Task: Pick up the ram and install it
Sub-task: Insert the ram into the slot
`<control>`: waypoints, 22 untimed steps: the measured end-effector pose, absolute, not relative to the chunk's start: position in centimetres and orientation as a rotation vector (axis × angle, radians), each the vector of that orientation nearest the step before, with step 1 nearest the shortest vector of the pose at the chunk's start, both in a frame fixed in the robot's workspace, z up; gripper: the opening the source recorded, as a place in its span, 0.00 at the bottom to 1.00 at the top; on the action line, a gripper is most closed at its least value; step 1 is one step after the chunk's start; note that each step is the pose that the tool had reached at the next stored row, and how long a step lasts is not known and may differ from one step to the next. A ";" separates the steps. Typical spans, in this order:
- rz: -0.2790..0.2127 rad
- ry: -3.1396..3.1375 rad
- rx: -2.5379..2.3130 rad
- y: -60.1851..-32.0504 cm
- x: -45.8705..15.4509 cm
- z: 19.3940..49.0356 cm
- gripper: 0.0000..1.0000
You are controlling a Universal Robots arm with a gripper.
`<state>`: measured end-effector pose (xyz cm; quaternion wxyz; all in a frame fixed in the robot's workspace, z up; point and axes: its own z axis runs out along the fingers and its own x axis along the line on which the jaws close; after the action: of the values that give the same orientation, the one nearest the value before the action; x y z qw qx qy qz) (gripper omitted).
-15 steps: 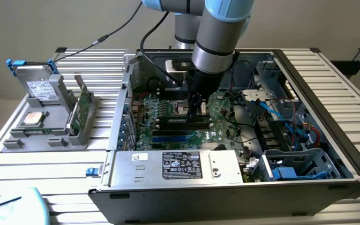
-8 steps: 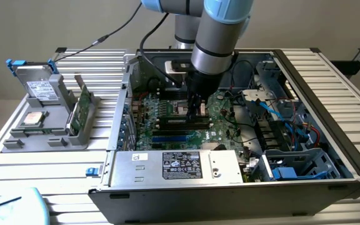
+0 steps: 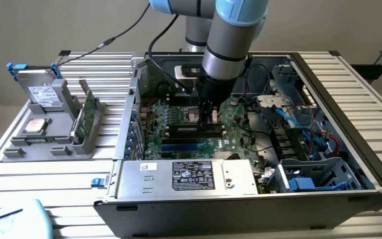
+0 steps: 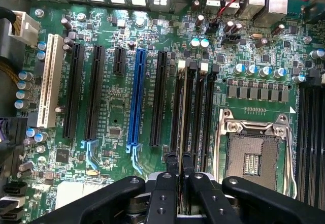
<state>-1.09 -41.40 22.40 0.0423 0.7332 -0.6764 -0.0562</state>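
Note:
In the exterior view my gripper (image 3: 210, 112) reaches down into the open computer case (image 3: 350, 124), just above the motherboard (image 3: 177, 117). The ram (image 3: 213, 121) shows as a slim dark strip between the fingers. In the wrist view the two black fingers (image 4: 171, 159) stand close together around the ram (image 4: 182, 117). It is seen edge-on as a thin dark line and runs along one of the black memory slots (image 4: 193, 112) beside the processor socket (image 4: 254, 155). My gripper (image 4: 180, 158) is shut on it. Whether the stick touches the slot cannot be told.
A grey holder (image 3: 45, 144) on the exterior view's left carries a hard drive (image 3: 42, 92), an upright green card (image 3: 88, 114) and a square chip (image 3: 35, 124). The power supply (image 3: 191, 177) sits at the case's front. Cables (image 3: 310, 124) and drive cages fill its right side.

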 end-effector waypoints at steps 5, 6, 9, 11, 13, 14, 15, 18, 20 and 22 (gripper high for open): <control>-0.172 -2.075 2.240 -41.4 -1.1 22.6 0.14; -0.172 -2.076 2.238 -41.4 -1.1 22.6 0.14; -0.171 -2.081 2.235 -41.5 -1.1 22.6 0.14; -0.171 -2.085 2.232 -41.6 -1.1 22.6 0.14; -0.171 -2.088 2.229 -41.7 -1.1 22.6 0.14; -0.171 -2.090 2.227 -41.7 -1.1 22.6 0.14; -0.171 -2.091 2.226 -41.7 -1.1 22.6 0.14; -0.172 -2.093 2.225 -41.8 -1.1 22.6 0.14; -0.172 -2.093 2.225 -41.8 -1.1 22.6 0.14; -0.172 -2.093 2.224 -41.8 -1.1 22.6 0.14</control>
<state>-1.10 -41.84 22.58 0.0413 0.7265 -0.6836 -0.0560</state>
